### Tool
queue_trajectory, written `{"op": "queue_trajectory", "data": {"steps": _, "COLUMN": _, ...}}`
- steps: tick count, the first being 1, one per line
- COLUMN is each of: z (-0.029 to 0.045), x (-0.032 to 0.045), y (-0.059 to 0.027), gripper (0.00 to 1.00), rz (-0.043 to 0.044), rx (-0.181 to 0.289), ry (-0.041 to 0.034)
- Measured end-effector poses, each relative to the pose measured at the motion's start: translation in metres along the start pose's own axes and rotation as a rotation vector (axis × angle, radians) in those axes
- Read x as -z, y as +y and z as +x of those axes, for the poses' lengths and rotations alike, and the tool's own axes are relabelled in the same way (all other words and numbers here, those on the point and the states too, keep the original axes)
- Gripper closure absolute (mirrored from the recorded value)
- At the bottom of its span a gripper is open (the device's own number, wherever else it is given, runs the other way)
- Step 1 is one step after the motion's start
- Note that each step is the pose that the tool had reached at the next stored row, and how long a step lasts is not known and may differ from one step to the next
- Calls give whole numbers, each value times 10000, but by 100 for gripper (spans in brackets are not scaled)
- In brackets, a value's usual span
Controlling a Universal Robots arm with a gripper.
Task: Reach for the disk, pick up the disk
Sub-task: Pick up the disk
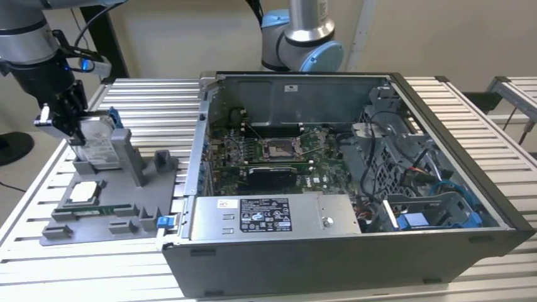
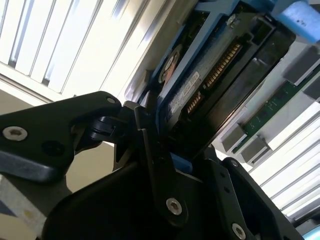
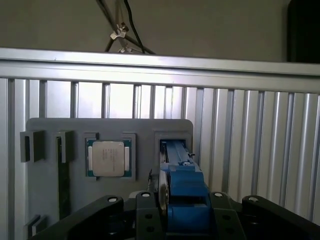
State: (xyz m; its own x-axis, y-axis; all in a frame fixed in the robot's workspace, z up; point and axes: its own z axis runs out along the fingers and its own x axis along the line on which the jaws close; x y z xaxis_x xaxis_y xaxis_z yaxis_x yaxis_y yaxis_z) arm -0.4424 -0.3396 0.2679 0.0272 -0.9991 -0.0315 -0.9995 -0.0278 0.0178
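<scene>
The claw [image 3: 181, 199] is closed on the disk [image 3: 178, 156], which is clamped between its fingers. The disk is stood upright in the grey holder [image 3: 75, 131], near the holder's square chip [image 3: 106, 158].

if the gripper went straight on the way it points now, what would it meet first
Most likely the disk: it stands on edge in the grey fixture, its blue-railed edge directly ahead of the gripper. Whether they already touch is unclear.

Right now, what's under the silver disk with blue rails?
The flat silver-grey disk with blue rails stands upright in a slot of the grey plastic holder block. Its bottom edge is hidden inside that slot.
</scene>
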Motion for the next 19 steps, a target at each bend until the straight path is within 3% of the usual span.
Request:
{"op": "queue_trajectory", "data": {"steps": 5, "z": -2, "x": 67, "y": 1, "gripper": 100, "rz": 0, "rx": 1, "ry": -1}}
{"op": "queue_trajectory", "data": {"steps": 19, "z": -12, "x": 380, "y": 7, "gripper": 100, "rz": 0, "rx": 1, "ry": 0}}
